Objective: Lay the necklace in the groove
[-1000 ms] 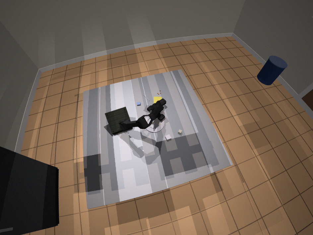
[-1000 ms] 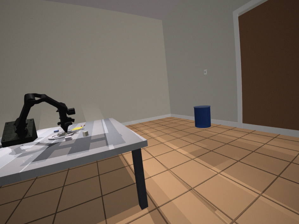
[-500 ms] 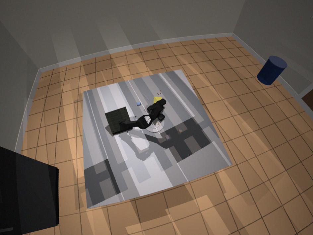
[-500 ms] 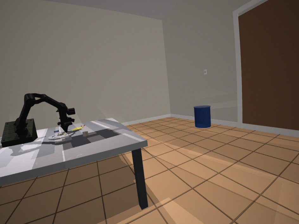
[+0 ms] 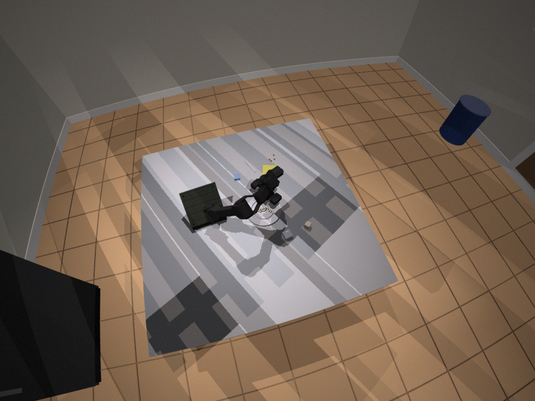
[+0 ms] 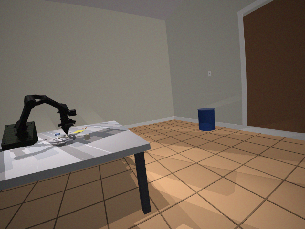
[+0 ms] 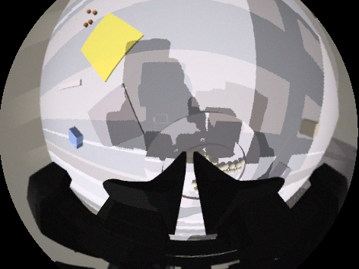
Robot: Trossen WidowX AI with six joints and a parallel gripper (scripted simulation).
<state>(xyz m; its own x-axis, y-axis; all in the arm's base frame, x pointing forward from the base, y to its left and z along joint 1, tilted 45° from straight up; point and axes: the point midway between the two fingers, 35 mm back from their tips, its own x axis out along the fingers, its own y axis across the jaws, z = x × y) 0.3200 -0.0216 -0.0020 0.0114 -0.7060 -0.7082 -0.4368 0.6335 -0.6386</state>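
The round bead board [image 5: 257, 218] [image 6: 53, 142] [image 7: 252, 150] is pale, with a thin dark ring line. The pearl bead necklace [image 5: 266, 209] [image 6: 63, 136] [image 7: 232, 166] lies bunched on it. In the wrist view one string of beads runs right from behind the right finger to near the ring line, and a few beads show lower, beside that finger. My gripper [image 6: 66, 133] [image 7: 190, 155] is low over the board, its tips nearly together with a beige bit of the necklace between them. The fingers hide part of the necklace and the board's near side.
A yellow square [image 5: 267, 168] [image 7: 110, 46], small orange balls [image 7: 90, 21] and a thin white bar [image 5: 249, 166] [image 7: 71, 86] lie beyond the board. A blue block [image 5: 236, 176] [image 7: 75, 137] is left in the wrist view; a beige block [image 5: 307, 225] [image 7: 309, 128] and a grey block [image 5: 287, 234] [image 7: 281, 170] are right.
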